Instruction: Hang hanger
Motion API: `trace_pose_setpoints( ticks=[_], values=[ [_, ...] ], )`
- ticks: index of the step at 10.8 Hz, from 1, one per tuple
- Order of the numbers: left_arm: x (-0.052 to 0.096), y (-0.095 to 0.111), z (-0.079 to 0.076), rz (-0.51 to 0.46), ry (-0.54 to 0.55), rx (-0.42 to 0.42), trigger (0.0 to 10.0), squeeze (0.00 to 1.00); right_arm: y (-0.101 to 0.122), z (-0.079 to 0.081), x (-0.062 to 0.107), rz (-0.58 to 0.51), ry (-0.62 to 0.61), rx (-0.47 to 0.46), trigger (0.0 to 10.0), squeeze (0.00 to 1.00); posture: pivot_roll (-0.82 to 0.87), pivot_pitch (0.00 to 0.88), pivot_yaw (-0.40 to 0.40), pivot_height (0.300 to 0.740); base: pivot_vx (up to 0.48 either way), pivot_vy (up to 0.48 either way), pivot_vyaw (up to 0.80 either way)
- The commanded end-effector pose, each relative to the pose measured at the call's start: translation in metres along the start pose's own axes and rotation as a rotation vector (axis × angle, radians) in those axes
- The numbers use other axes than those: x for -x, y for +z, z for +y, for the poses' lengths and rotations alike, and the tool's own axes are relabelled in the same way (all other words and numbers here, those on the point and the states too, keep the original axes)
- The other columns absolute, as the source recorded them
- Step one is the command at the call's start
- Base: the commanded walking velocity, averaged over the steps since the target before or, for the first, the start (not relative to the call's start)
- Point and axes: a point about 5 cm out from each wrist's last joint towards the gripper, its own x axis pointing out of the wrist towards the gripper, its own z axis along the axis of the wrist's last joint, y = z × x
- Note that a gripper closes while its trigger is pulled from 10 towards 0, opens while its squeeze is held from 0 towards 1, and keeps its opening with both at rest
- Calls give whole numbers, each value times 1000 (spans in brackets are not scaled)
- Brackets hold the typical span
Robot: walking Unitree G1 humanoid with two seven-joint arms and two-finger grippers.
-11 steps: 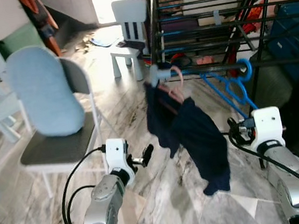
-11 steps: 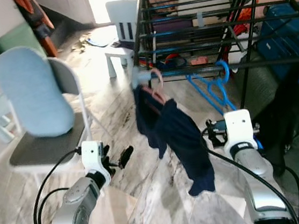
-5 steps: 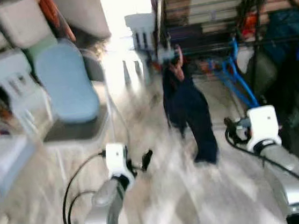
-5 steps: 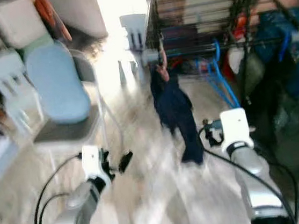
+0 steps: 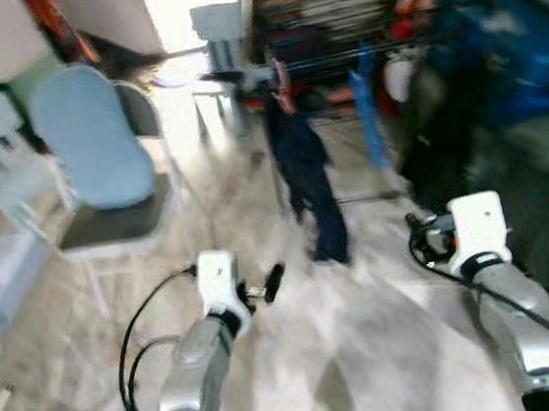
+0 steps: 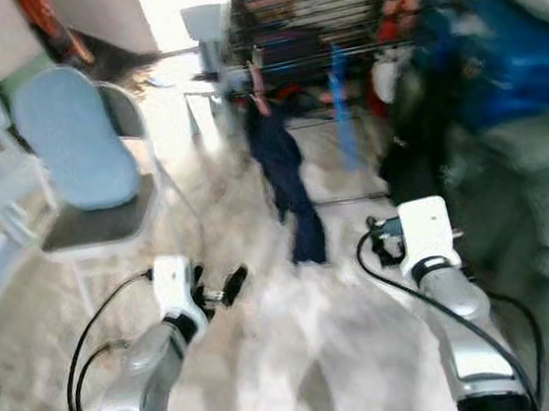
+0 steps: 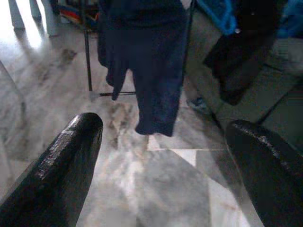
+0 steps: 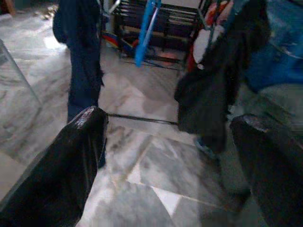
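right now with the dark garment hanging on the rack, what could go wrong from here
The head views are blurred, so the robot seems to be moving; misjudging position could bump the folding chair on its left or the drying rack.

The dark garment hangs low, nearly reaching the floor, from the rack's corner; a knock to the rack might shake its hanger loose.

Both the left gripper and right gripper are open and empty, so nothing could catch it.
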Motion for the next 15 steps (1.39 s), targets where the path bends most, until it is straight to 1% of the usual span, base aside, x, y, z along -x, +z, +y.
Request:
trace_pose_setpoints(
  ticks=[1,2,3,5,6,8,9,10,11,12,14,15],
  values=[
    [6,1,15,-3,57,-16,10000,0,4,16,-3,-24,66,-12,10000,0,-233,0,92,740,0,0,0],
    [7,6,21,-27,90,-15,10000,0,4,25,-5,-27,111,-20,10000,0,-213,0,79,740,0,0,0],
    [12,11,28,-67,150,-28,10000,0,3,37,-6,-26,163,-18,10000,0,-197,0,65,740,0,0,0],
    [27,22,48,-161,323,-112,10000,0,4,64,-11,-43,269,-21,10000,0,-125,0,17,740,0,0,0],
    [39,27,57,-204,397,-159,10000,0,4,76,-14,-52,308,-26,10000,0,-90,0,5,740,0,0,0],
    [51,25,64,-223,461,-176,10000,0,2,83,-15,-57,324,-30,10000,0,-71,0,-5,740,0,0,0],
    [60,26,66,-246,510,-192,10000,0,1,86,-14,-62,337,-25,10000,0,-68,0,-17,740,0,0,438],
    [63,25,65,-247,528,-200,10000,0,2,87,-13,-71,349,-8,10000,0,-66,0,-28,740,0,0,800],
    [62,21,59,-242,513,-230,10000,0,0,89,-12,-70,371,-2,10000,0,-54,0,-30,740,0,0,800],
    [61,22,57,-247,508,-230,10000,0,0,89,-14,-71,371,-6,10000,0,-43,0,-28,740,0,0,800],
    [61,27,55,-247,482,-256,10000,0,4,92,-18,-94,344,-36,10000,0,-40,0,5,740,0,0,800],
    [58,31,55,-238,441,-284,10000,0,11,92,-19,-118,308,-56,10000,0,-63,0,28,740,0,0,800]
  ],
)
